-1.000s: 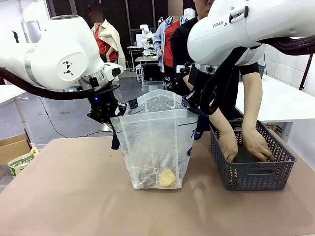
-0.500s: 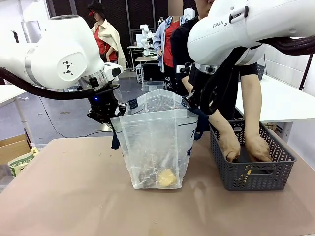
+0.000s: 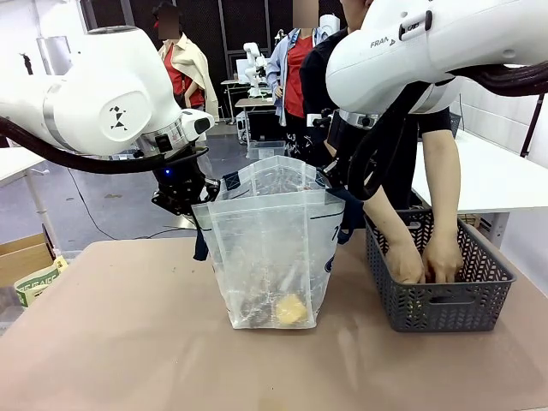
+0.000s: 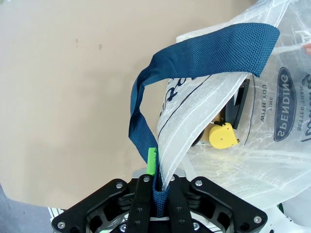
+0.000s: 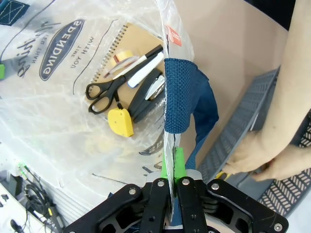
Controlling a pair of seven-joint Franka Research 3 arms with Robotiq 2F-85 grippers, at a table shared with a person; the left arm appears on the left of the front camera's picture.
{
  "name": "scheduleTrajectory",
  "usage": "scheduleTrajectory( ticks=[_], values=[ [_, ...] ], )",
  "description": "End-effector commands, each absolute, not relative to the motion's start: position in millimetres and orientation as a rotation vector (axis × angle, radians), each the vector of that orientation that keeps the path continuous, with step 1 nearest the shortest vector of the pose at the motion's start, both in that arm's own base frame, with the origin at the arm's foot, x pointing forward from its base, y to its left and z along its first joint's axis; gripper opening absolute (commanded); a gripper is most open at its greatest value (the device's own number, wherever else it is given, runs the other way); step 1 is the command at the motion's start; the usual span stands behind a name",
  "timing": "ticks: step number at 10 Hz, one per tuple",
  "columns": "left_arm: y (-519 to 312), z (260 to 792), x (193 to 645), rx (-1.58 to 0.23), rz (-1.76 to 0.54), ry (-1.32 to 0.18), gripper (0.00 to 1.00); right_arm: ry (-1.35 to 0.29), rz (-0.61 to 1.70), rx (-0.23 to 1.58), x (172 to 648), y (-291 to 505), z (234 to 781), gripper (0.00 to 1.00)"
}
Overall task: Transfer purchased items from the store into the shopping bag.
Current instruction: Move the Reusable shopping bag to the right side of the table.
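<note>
Centrally in the front view, the shopping bag (image 3: 270,248) stands upright on the bench (image 3: 111,342) with its mouth spread wide. The left tool (image 4: 158,177) is clenched on one navy strap (image 4: 194,53) and the bag's rim at the bag's left edge. The right tool (image 5: 171,165) is clenched on the opposite strap (image 5: 177,97) and rim at the bag's right edge. Low inside the bag lie a small yellow case (image 5: 121,122), black-handled scissors (image 5: 104,92), a tan spiral notebook (image 5: 138,39), a white pen (image 5: 146,70) and a black stapler-like item (image 5: 148,94). At the lower right of the front view the grey basket (image 3: 492,308) sits just beside the bag. The person's hands (image 3: 443,257) both reach down into it, and its wall hides what they touch.
</note>
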State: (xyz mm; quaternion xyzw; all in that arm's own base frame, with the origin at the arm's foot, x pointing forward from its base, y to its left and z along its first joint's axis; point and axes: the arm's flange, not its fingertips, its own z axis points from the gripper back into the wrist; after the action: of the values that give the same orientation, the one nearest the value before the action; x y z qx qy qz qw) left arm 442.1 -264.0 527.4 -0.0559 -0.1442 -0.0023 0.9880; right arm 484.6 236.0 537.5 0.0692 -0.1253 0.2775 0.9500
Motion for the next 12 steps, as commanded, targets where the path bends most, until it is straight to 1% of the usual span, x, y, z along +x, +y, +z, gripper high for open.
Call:
scheduleTrajectory(
  ticks=[1,12],
  values=[
    [-260.5,527.1,441.6,-0.113,0.014,-0.290,0.00,-0.254,0.555,0.141,484.8,233.9,537.4,0.00],
    [-260.5,527.1,441.6,-0.113,0.014,-0.290,0.00,-0.254,0.555,0.141,484.8,233.9,537.4,0.00]
  ],
)
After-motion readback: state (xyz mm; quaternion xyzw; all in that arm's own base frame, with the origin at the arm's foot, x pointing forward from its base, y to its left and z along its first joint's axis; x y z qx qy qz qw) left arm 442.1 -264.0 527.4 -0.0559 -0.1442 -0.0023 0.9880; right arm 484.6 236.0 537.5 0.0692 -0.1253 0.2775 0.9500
